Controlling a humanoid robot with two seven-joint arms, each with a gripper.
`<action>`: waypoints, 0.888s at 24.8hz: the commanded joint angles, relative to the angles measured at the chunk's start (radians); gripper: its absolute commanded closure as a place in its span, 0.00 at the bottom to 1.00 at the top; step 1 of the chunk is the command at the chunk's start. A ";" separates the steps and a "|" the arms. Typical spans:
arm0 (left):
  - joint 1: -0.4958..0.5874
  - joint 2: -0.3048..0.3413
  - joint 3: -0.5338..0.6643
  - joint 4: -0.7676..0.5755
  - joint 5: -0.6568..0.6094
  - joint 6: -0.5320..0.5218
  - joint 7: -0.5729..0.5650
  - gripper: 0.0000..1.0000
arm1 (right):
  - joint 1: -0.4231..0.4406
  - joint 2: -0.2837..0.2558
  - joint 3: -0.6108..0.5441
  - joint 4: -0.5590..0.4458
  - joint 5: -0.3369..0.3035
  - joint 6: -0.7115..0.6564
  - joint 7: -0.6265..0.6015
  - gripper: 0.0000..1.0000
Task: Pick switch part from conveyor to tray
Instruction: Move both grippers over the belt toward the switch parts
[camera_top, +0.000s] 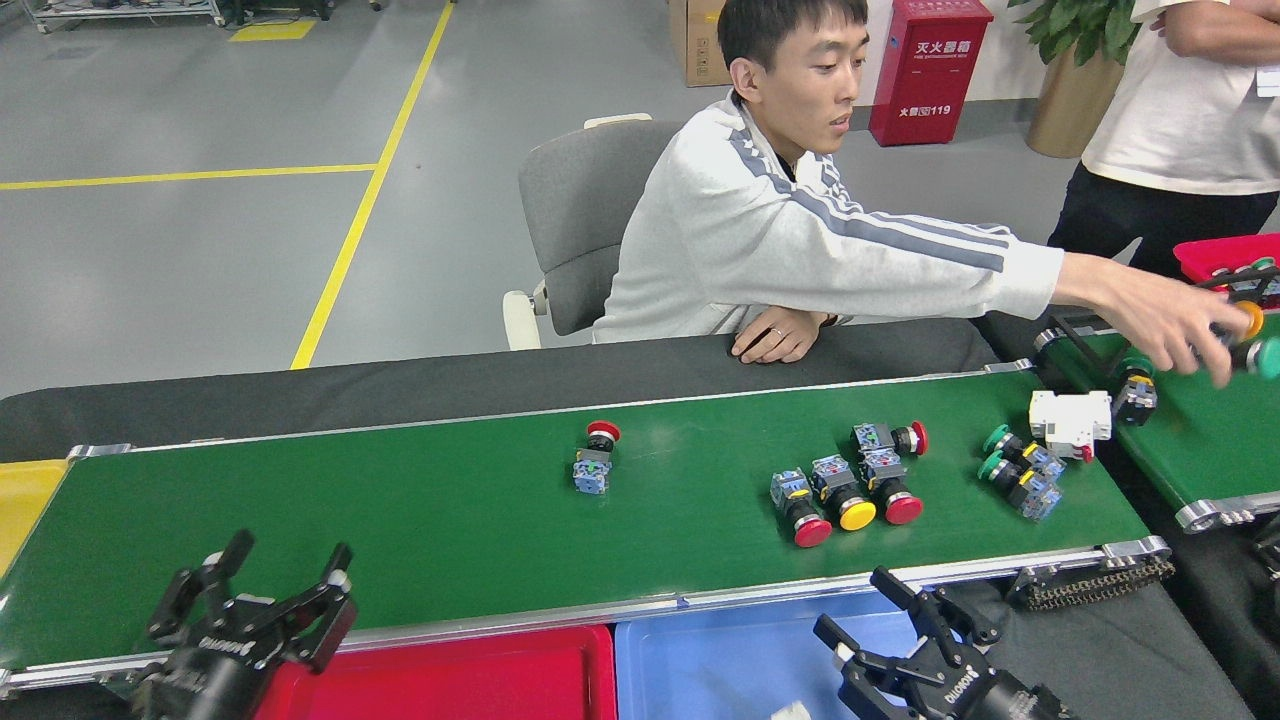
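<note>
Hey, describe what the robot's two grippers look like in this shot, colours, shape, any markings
Both are matte black metal. The left gripper has two slim linkage fingers with small pale pads near the tips, on a blocky body with small white lettering. The right gripper, above the blue tray, is the same build: jointed black fingers, a silver screw, and white lettering on its round wrist collar. No cables show on either.
</note>
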 joint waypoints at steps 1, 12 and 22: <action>-0.046 -0.008 -0.078 0.027 -0.019 0.092 -0.001 0.00 | -0.010 0.032 -0.004 -0.024 0.039 0.143 0.001 0.02; -0.227 -0.057 -0.227 0.282 -0.021 0.210 -0.017 0.00 | -0.049 0.039 0.129 0.002 0.163 0.327 0.006 0.04; -0.326 -0.051 -0.221 0.454 -0.021 0.254 -0.013 0.00 | -0.219 0.042 0.292 0.206 0.208 0.419 0.006 0.03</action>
